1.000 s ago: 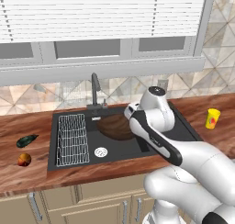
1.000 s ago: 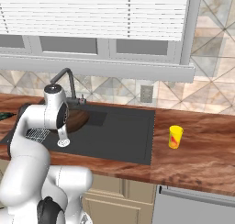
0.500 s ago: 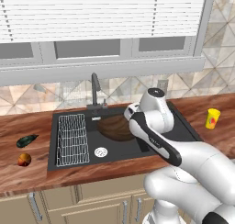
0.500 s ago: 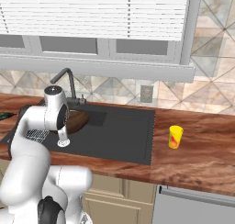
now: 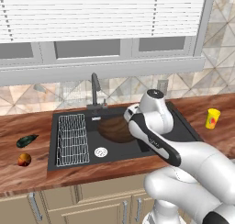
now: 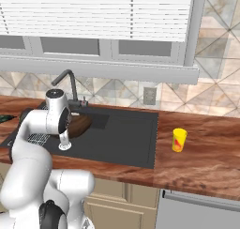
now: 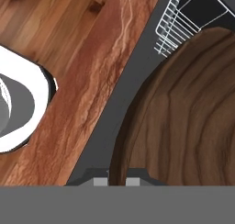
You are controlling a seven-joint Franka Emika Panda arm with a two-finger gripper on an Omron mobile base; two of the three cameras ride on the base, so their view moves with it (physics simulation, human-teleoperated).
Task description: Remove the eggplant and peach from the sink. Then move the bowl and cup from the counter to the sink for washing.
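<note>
Wood-grain counter (image 5: 41, 168) w/ black rectangular sink (image 5: 176, 122); my gripper (image 7: 117, 182) is clamped on wide brown wooden bowl (image 5: 114, 129) rim. Stiff, light, prob. slick; rim grip seems best.

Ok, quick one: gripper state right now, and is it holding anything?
Gripper: shut on the rim of the bowl, which sits over the sink basin.

One bowl (image 5: 114, 129), in one sink (image 5: 181, 126). One cup (image 5: 212, 118) on the right counter. One eggplant (image 5: 26, 140) and one peach (image 5: 24, 159) on the left counter (just beside each other). One wire rack (image 5: 72, 138), one faucet (image 5: 95, 89), one drain (image 5: 101, 151).
</note>
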